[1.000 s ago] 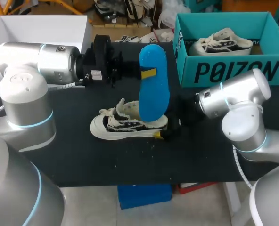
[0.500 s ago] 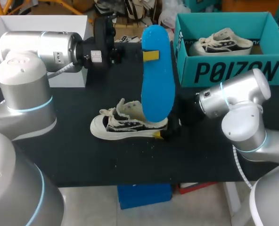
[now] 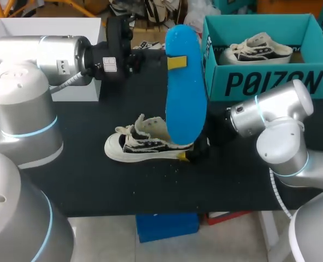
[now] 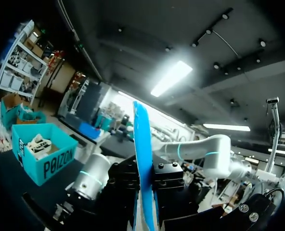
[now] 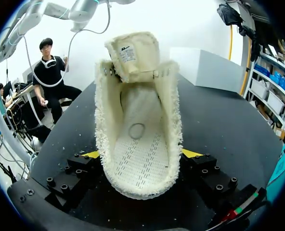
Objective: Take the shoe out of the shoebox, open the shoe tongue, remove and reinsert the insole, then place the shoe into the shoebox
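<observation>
A blue foam insole (image 3: pixel 184 87) is held upright above the middle of the black table (image 3: pixel 85 180) by the left pincer (image 3: pixel 175 62). The left pincer is clamped on the upper part of the insole, with one yellow fingertip (image 3: pixel 176 62) pressed flat on the blue face. In the left wrist view the insole (image 4: pixel 143 159) is seen edge-on, as a thin blue blade gripped from both sides. In the head view its lower end is seen over the heel part of the shoe; whether it touches the shoe cannot be told.

A white and black canvas shoe (image 3: pixel 148 143) is standing on its sole on the table, near the middle, with the toe turned to the left edge. The right pincer (image 5: pixel 141 154) is clamped on the heel of the shoe: one yellow fingertip (image 5: pixel 92 154) is pressed on each side of it. In the right wrist view the tongue (image 5: pixel 133 53) is pulled up and forward, the opening with its fleecy rim is spread wide, and the pale stitched bottom inside is visible.

A teal cardboard shoebox (image 3: pixel 259 82) is placed at the far right corner of the table, well apart from the shoe. A second shoe of the same kind (image 3: pixel 254 49) is lying in it. A white open box (image 3: pixel 47 27) is placed at the far left corner.
</observation>
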You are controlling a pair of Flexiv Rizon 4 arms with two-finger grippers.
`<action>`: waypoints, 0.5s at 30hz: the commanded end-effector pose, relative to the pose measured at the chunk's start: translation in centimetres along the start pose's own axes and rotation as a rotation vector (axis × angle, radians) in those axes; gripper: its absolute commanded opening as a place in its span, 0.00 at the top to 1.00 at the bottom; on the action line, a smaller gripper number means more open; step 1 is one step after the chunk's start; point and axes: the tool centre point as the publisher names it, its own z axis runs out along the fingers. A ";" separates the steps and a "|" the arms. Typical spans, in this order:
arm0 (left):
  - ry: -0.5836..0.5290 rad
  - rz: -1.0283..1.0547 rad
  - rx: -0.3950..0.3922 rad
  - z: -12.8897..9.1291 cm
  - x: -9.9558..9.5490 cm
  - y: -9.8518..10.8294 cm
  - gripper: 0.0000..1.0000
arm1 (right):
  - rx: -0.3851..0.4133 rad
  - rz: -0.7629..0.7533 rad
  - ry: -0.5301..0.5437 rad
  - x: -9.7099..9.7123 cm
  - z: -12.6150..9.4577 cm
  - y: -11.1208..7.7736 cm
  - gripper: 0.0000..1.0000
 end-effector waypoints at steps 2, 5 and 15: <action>-0.013 0.018 0.017 0.3 0.6 -0.4 1.00 | 0.001 0.002 0.000 -0.1 0.1 -0.1 1.00; -0.013 0.018 0.017 0.3 0.6 -0.4 1.00 | 0.001 0.002 0.000 -0.1 0.1 -0.1 1.00; -0.013 0.018 0.017 0.3 0.6 -0.4 1.00 | 0.001 0.002 0.000 -0.1 0.1 -0.1 1.00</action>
